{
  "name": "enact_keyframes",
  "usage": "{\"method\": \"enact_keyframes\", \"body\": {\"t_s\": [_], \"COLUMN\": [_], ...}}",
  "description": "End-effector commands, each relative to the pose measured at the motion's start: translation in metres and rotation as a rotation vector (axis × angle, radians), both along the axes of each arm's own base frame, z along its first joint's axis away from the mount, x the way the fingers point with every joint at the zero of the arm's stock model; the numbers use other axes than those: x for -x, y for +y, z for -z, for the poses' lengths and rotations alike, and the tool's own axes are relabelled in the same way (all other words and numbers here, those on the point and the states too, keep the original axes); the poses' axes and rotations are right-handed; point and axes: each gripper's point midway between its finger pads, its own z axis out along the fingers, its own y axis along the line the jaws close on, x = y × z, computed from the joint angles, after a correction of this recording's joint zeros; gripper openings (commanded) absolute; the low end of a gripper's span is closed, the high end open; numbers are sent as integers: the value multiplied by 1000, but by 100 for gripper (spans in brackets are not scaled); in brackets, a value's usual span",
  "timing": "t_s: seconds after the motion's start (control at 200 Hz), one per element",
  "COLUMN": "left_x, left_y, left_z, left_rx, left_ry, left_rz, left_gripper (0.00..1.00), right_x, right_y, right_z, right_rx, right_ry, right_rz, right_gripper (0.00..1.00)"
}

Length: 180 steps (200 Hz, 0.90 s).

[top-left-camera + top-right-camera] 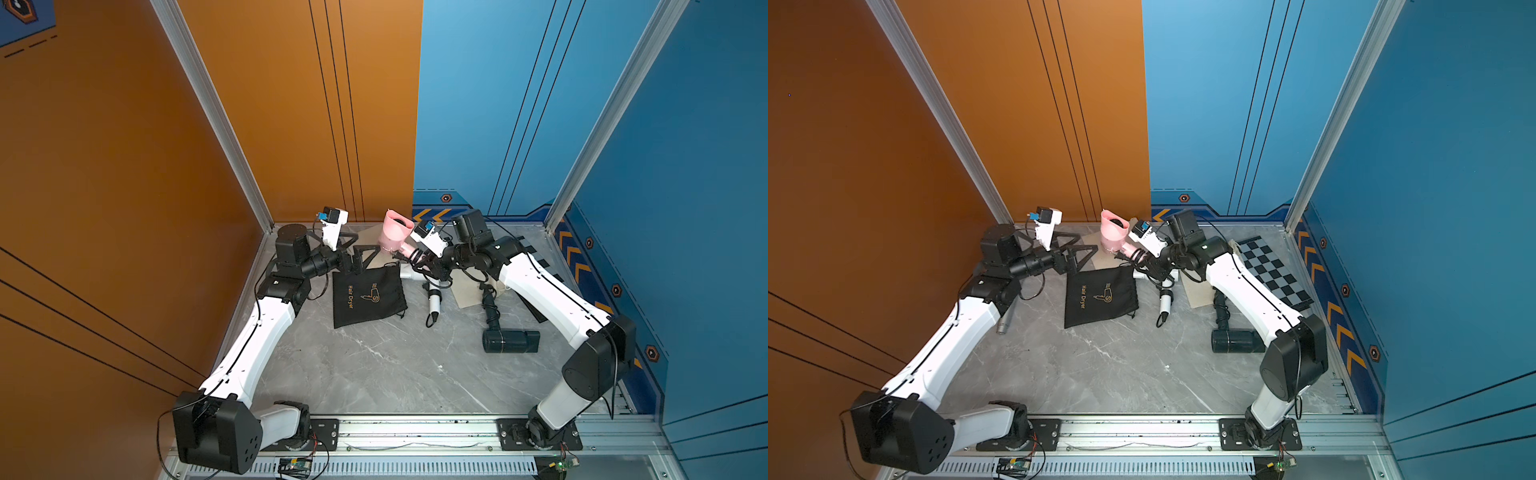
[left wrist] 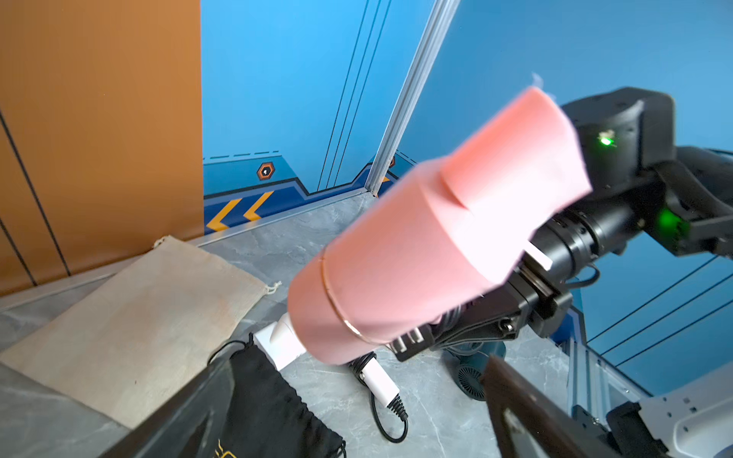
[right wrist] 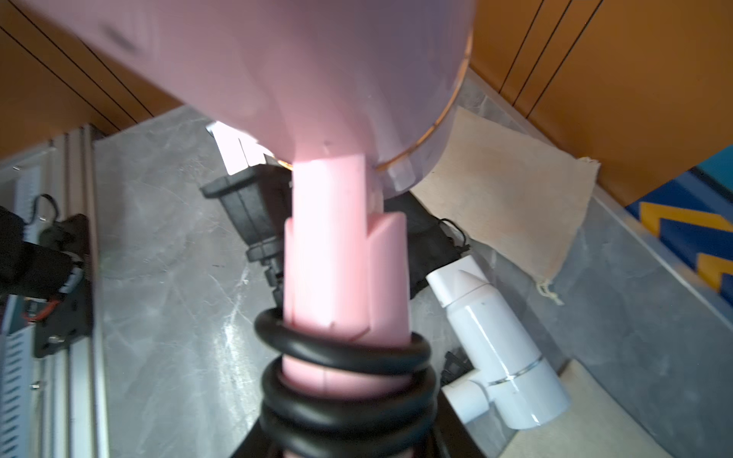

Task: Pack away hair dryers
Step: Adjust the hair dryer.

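Pink hair dryer [image 1: 392, 235] is gripped at its handle by the right gripper [image 1: 417, 261] (far centre); the left gripper [image 1: 368, 244] is spread wide.

1. We see an orange wall panel [image 1: 291, 104] meeting a blue wall panel [image 1: 478, 104] at the back, both crossed by thin dark lines.
2. Aluminium posts [image 1: 210, 104] frame the corners.
3. A band of yellow chevrons [image 1: 432, 215] runs along the blue wall's base.
4. The grey marble tabletop [image 1: 374, 365] is evenly lit.
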Motion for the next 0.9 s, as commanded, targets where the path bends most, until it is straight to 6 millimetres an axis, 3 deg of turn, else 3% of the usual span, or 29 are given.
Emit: {"method": "enact_keyframes", "body": {"t_s": [0.0, 0.255, 0.38, 0.896], "left_x": [4, 3, -12, -43], "left_y": [-10, -23, -22, -39], "left_z": [-6, -9, -9, -23], "left_rx": [-84, -215, -272, -259], "left_ry": [-149, -289, -308, -289], "left_rz": [-12, -86, -146, -132], "left_gripper": [100, 98, 98, 98], "right_x": [10, 10, 12, 22], "right_y": [10, 14, 17, 32], "right_z": [-22, -16, -15, -17], "right_rx": [-160, -199, -208, -208], "right_ry": [175, 278, 297, 307], "right_rz": [-30, -25, -30, -68], "right_gripper": [20, 19, 19, 19]}}
